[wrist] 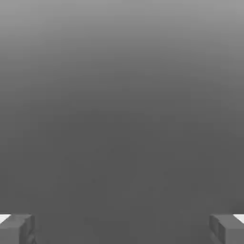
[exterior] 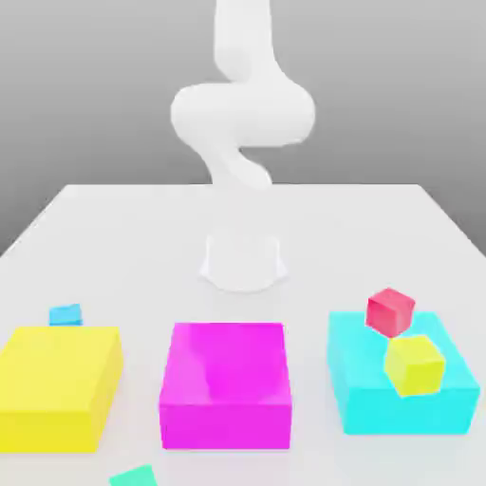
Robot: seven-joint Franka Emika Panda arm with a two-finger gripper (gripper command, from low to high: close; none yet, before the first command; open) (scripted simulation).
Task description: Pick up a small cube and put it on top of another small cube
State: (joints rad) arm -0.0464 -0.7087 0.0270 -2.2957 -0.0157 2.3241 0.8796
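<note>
Two small cubes rest on the big cyan block [exterior: 359,372] at the exterior view's right: a red cube [exterior: 390,311] near its back edge and a yellow cube [exterior: 414,364] closer to the front, both slightly tilted. A small blue cube [exterior: 65,314] lies on the table behind the big yellow block. A small teal cube [exterior: 133,476] sits at the front edge of the picture. In the hand view my gripper [wrist: 122,231] is open, its grey fingertips [wrist: 16,228] far apart with only grey background between them.
The white arm [exterior: 242,114] rises from its round base [exterior: 243,261] at mid table. Three big blocks stand in a front row: yellow [exterior: 57,384], magenta [exterior: 226,380] and the cyan one. The white table [exterior: 133,237] stretches behind them.
</note>
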